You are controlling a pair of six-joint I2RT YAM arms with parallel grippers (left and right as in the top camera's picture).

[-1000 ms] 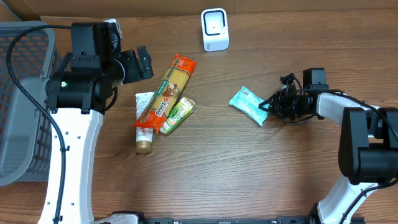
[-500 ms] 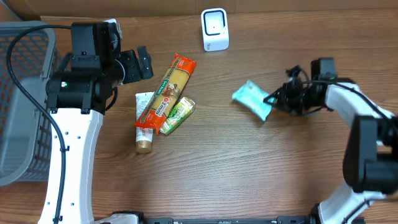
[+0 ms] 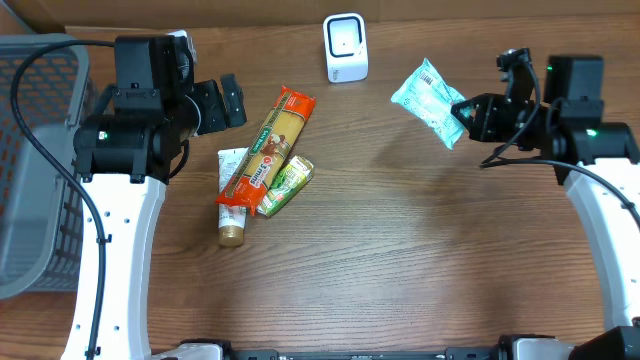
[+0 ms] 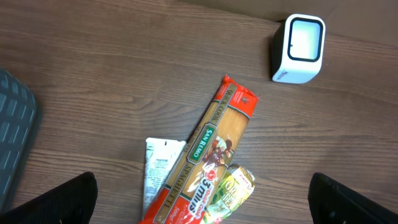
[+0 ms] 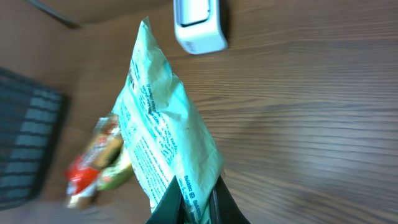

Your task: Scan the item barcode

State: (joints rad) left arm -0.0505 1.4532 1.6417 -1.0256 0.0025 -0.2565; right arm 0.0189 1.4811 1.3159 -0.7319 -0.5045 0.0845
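Note:
My right gripper (image 3: 463,112) (image 5: 198,200) is shut on one end of a light green packet (image 3: 428,100) (image 5: 163,127), the item, and holds it up off the table at the back right. Black bars show on the packet's upper end in the overhead view. The white barcode scanner (image 3: 346,47) (image 5: 199,26) (image 4: 299,48) stands at the back centre, left of and beyond the packet. My left gripper (image 4: 202,199) hangs open and empty above the pile on the left, with its fingertips (image 4: 53,200) at the lower corners of its view.
A spaghetti pack (image 3: 268,145) (image 4: 211,158), a white tube (image 3: 232,195) (image 4: 158,177) and a small green-yellow packet (image 3: 286,184) (image 4: 231,191) lie together left of centre. A grey basket (image 3: 35,160) (image 4: 12,134) stands at the far left edge.
The right gripper has lifted the green packet off the table and carried it back and up toward the scanner. The left arm has not moved.

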